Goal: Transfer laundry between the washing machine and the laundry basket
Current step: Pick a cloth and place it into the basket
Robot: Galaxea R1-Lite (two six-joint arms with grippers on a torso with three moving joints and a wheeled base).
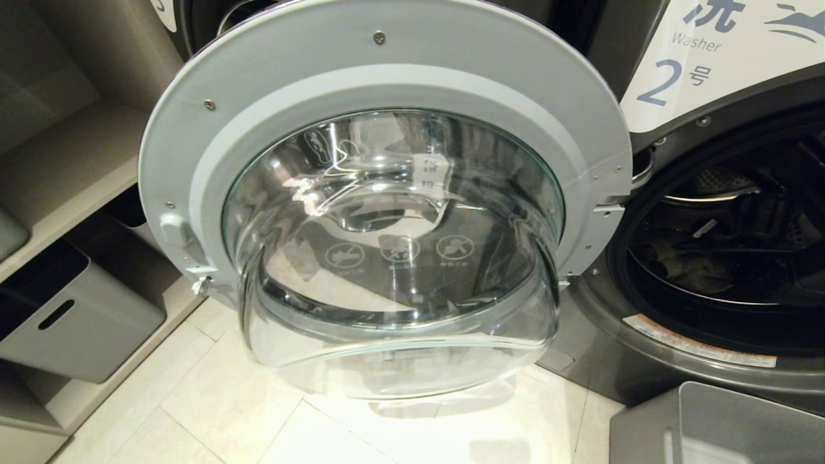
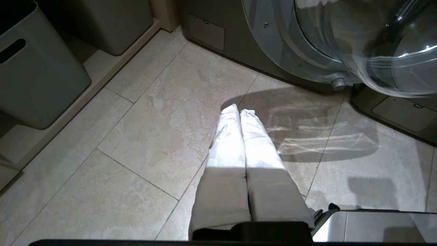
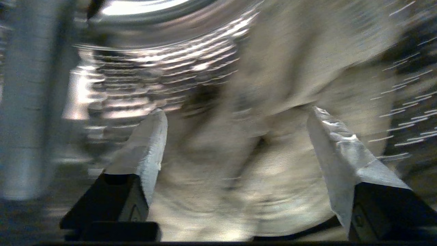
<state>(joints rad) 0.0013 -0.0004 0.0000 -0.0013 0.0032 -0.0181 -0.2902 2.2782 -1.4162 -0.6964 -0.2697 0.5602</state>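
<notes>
A: Two machines stand side by side; only one matters. Item one, largest: the washing machine (image 1: 709, 258), dark grey, label marked 2, its door (image 1: 387, 193) swung fully open across the head view, drum mouth exposed at the right.

B: Item two?

A: The laundry basket (image 1: 709, 425), light grey, on the floor just below the drum mouth; only one corner shows. Similar grey bins (image 1: 77, 316) sit on the low shelf at the left.

B: The laundry itself?

A: Item three: grey-green laundry (image 3: 273, 102), lying inside the drum, heaped against the perforated steel wall. In the head view it is a dim lump low in the opening.

B: Grippers?

A: Right gripper (image 3: 235, 143): inside the drum, fingers spread wide to either side of the cloth, clamped on nothing. Left gripper (image 2: 240, 136): fingers pressed together, empty, hanging over the floor tiles beside the door, idle.

B: Step in hand?

A: By my reading, the garment lies free in the drum and the open gripper is just above it; whether this is a release or a reach I cannot tell. Next move calls either for a clean exit past the door rim or a closing pinch on a fold.

B: Obscured?

A: The right wrist view is smeared by motion; seams unreadable. The right arm is absent from the head view; the basket's interior is cut off.
</notes>
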